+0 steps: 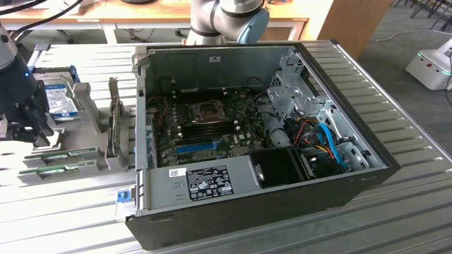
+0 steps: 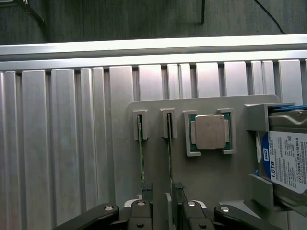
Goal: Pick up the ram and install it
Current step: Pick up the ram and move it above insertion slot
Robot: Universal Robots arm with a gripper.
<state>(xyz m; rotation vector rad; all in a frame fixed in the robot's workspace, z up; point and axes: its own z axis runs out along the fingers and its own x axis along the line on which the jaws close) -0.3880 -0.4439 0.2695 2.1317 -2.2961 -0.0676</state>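
The hand [image 2: 162, 188] is partly open and holds nothing. It hovers low over one end of two green memory sticks that stand on edge. The ram [image 2: 170, 153] runs away from the hand, in the gap between its fingers but much closer to one of them. The other finger [image 2: 147, 188] lies almost in line with the second stick [image 2: 141, 153], just outside the gap.

That offset looks like the main risk. If the hand drops as it is, the outer finger may land on the second stick or wedge between the two. If it closes off-centre, the near finger would push the ram sideways in its brackets before the far one reaches it, so the thin board could tilt, bind or slip.

Both sticks sit in slotted brackets on a grey fixture plate [image 2: 158, 108]. Beyond them a CPU [image 2: 209, 132] lies in its own corner-bracket nest. Further out, a hard drive [image 2: 288, 153] stands in an upright holder. The plate rests on the ribbed metal worktop [image 2: 62, 143].

Well away from the hand, the open computer case [image 1: 211, 58] holds the motherboard [image 1: 236, 129] with its black memory slots [image 1: 211, 128], plus a tangle of cables.
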